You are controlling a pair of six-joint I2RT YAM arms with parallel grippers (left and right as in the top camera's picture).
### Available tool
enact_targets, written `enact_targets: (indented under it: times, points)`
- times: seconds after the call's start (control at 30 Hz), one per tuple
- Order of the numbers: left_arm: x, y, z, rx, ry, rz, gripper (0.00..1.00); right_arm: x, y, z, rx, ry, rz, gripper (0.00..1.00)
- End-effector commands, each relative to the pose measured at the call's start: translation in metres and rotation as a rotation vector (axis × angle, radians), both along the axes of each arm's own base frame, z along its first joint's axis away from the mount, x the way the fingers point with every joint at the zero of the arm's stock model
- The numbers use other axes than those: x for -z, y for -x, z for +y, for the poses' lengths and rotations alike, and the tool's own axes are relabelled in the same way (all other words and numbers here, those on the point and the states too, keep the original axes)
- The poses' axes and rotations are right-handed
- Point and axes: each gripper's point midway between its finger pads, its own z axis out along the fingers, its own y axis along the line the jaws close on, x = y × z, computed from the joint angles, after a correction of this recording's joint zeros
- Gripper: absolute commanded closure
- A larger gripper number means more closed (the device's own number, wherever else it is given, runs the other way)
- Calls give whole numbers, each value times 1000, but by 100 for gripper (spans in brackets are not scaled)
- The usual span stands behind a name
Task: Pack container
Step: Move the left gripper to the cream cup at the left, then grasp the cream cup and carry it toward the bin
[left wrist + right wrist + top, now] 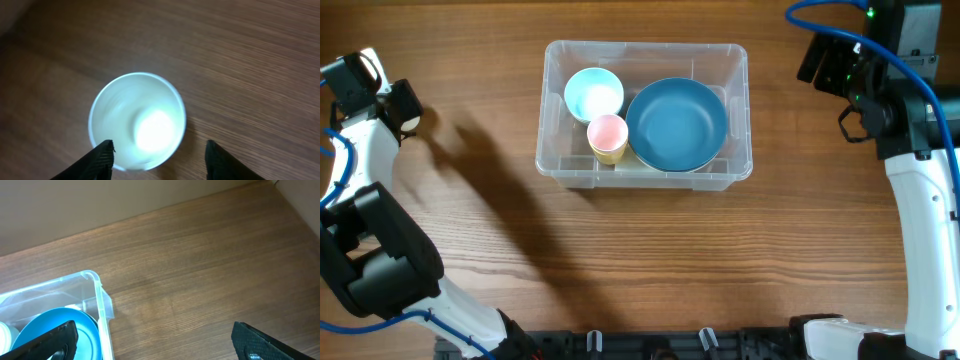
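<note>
The clear plastic container stands at the table's middle back. It holds a large blue bowl, a small light-blue bowl and a pink cup nested in a yellow one. My left gripper is at the far left, open, above an upright pale cup. In the left wrist view its jaws straddle the cup's near rim, the left finger overlapping it. My right gripper is open and empty, right of the container; its fingers frame mostly bare table, the left one overlapping the blue bowl.
Bare wooden table lies in front of the container and on both sides. The arm bases stand at the front left and front right corners. A black rail runs along the front edge.
</note>
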Motion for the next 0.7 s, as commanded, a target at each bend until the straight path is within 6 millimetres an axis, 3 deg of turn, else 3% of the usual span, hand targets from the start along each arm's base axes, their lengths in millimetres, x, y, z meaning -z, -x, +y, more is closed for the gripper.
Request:
enact_targets:
  times: [0.0,0.13,0.3,0.37,0.5,0.67]
  points:
    - [21,-8,-9,111,3,27,43,-2,-4,-3,13,7,-6,0]
    - [39,-10,-8,110,15,49,43,-2,-4,-3,13,7,-6,0]
    - [41,-13,-4,103,-2,36,46,-2,-3,-3,13,7,-5,0]
    - [41,-15,-3,103,-5,30,49,-2,-4,-3,13,7,-6,0]
    - [51,-14,-3,102,3,46,65,-2,-4,-3,13,7,-6,0]
    - [70,-12,-2,92,9,80,69,-2,-4,-3,13,7,-6,0]
